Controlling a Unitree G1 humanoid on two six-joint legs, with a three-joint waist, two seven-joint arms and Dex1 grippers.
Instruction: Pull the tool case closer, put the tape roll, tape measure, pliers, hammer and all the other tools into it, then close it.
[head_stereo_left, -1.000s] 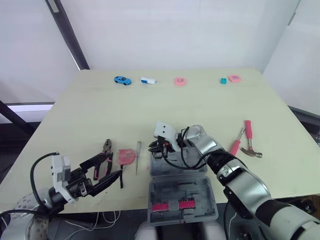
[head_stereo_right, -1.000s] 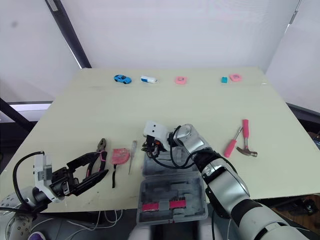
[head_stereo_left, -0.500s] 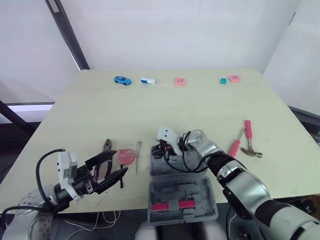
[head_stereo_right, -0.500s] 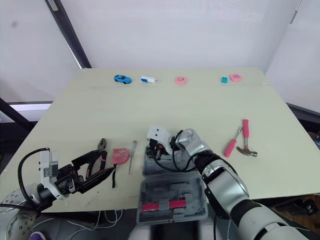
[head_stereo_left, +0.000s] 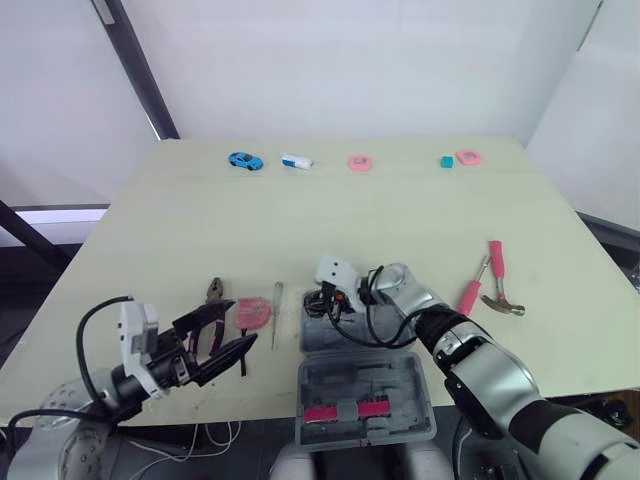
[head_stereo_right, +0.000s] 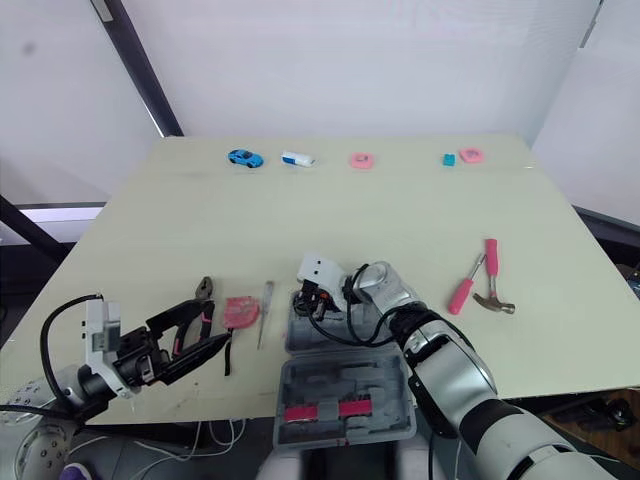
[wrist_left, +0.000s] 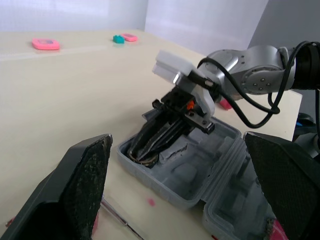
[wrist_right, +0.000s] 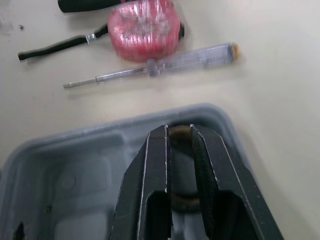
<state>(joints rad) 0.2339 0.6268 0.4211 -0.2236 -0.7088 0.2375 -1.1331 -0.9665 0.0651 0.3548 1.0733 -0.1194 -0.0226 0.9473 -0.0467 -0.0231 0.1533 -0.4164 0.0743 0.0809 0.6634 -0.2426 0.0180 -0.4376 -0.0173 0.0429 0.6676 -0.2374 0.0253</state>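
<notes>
Left eye view shows one case (head_stereo_left: 410, 385), one hammer (head_stereo_left: 495, 265).

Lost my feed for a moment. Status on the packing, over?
Left gripper open, hovering by the pliers. Right gripper shut on tape roll, inside the tool case. Nothing blocking.

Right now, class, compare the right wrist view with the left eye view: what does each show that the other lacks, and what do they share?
Right wrist view: the tape roll pinched between the right claw's fingers, low inside the tool case. Left eye view: the open left claw, the hammer and a blue toy car. Shared: the case, the right claw, the pink tape measure and the screwdriver.
</notes>
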